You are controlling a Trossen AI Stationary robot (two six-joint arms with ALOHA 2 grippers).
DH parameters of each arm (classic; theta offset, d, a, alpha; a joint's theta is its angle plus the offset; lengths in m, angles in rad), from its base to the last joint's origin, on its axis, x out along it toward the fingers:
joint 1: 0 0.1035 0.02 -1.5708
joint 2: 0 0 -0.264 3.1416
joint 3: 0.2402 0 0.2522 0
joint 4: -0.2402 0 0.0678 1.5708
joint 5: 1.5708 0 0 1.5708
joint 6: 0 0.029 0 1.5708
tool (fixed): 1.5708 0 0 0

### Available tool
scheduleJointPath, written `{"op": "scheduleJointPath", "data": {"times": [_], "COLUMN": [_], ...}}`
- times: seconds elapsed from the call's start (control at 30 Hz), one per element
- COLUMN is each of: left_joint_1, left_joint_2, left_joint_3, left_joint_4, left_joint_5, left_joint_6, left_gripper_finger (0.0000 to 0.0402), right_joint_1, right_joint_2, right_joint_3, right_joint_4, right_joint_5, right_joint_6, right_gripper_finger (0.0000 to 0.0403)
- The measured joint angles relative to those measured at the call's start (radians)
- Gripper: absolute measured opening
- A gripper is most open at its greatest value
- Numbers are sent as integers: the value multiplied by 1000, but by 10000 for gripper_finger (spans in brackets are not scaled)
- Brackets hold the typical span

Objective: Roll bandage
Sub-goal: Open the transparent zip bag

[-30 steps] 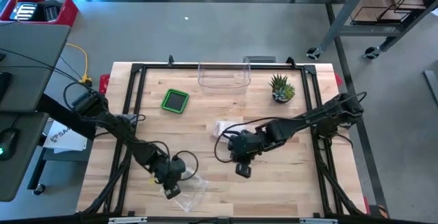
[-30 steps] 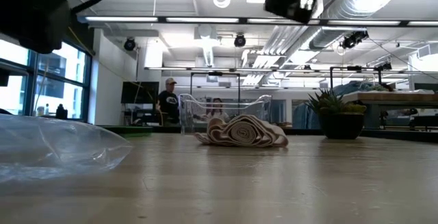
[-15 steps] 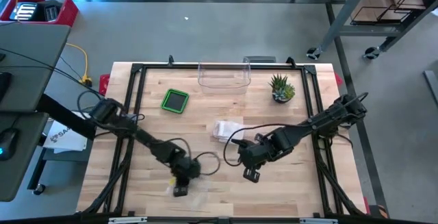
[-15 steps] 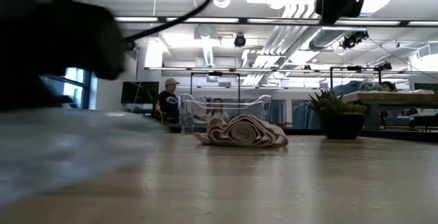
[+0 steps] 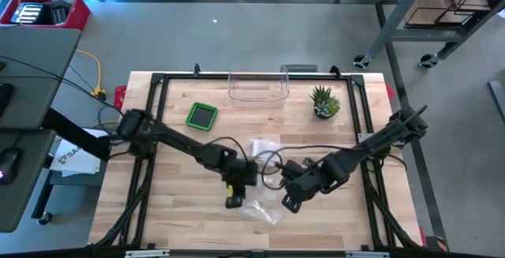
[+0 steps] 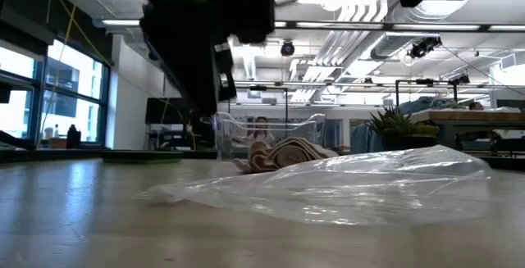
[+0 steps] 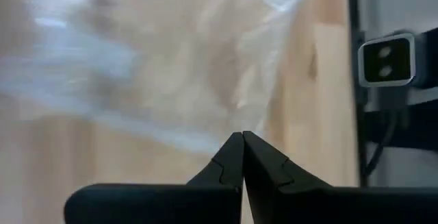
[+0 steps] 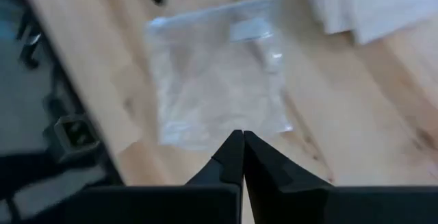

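Note:
The beige bandage (image 5: 260,147) lies in a loose, partly rolled heap at the table's middle; it shows behind the bag in the low view (image 6: 287,152) and at the edge of the right wrist view (image 8: 369,5). A clear plastic bag (image 5: 262,209) lies near the front edge (image 6: 353,182). My left gripper (image 5: 233,202) is shut above the bag's left end. My right gripper (image 5: 289,204) hangs shut above the bag's right end (image 8: 219,73) with nothing in it. My left gripper's shut fingertips (image 7: 233,145) are clear of the plastic bag (image 7: 256,114), which lies beyond them in the left wrist view. The fingers slant down from the table's left. The bag lies on the table to the gripper's right, humped up at its far end (image 6: 443,157).
A clear bin (image 5: 257,88) stands at the far edge, a green-rimmed square (image 5: 202,116) to its left and a potted plant (image 5: 324,102) to its right. Black frame rails (image 5: 155,124) run along the table's sides. A small camera (image 7: 387,59) sits at the near edge.
My left gripper has swept from the near left toward the table's middle, rolling its wrist, and the plastic bag has come along from the front left to the front middle. My right gripper has shifted a little rightward and turned.

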Motion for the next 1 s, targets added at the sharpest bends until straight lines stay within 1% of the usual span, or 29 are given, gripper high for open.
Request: {"op": "scheduleJointPath", "data": {"times": [0.07,0.13,0.2,0.27,0.33,0.43,0.5,0.57,0.63,0.7,0.77,0.83,0.9,1.0], "left_joint_1": [3,6,6,-5,-32,-99,-157,-217,-270,-308,-332,-340,-339,-321], "left_joint_2": [-67,-137,-206,-278,-345,-428,-464,-482,-488,-484,-479,-480,-480,-480], "left_joint_3": [-2,-37,-102,-192,-294,-438,-516,-570,-593,-597,-597,-598,-597,-598], "left_joint_4": [-99,-136,-118,-72,-24,115,222,307,362,372,370,369,369,372], "left_joint_5": [-84,-137,-139,-138,-145,-182,-225,-273,-331,-385,-424,-451,-465,-466], "left_joint_6": [48,54,17,-56,-163,-375,-522,-645,-735,-794,-832,-845,-857,-881], "left_gripper_finger": [0,0,0,0,0,0,0,0,0,0,0,0,0,0], "right_joint_1": [-11,-41,-77,-118,-168,-232,-270,-295,-315,-325,-326,-317,-311,-316], "right_joint_2": [-4,-4,-6,-5,-5,3,15,17,17,17,32,58,94,149], "right_joint_3": [0,-4,-37,-89,-154,-271,-334,-371,-384,-385,-377,-366,-356,-355], "right_joint_4": [-49,-80,-32,51,178,378,456,482,486,488,511,514,515,516], "right_joint_5": [26,0,-51,-101,-193,-290,-355,-402,-408,-420,-459,-467,-459,-411], "right_joint_6": [74,98,67,34,0,14,17,-11,-57,-99,-125,-148,-147,-137], "right_gripper_finger": [0,2,12,33,65,128,173,212,239,253,258,259,259,259]}}
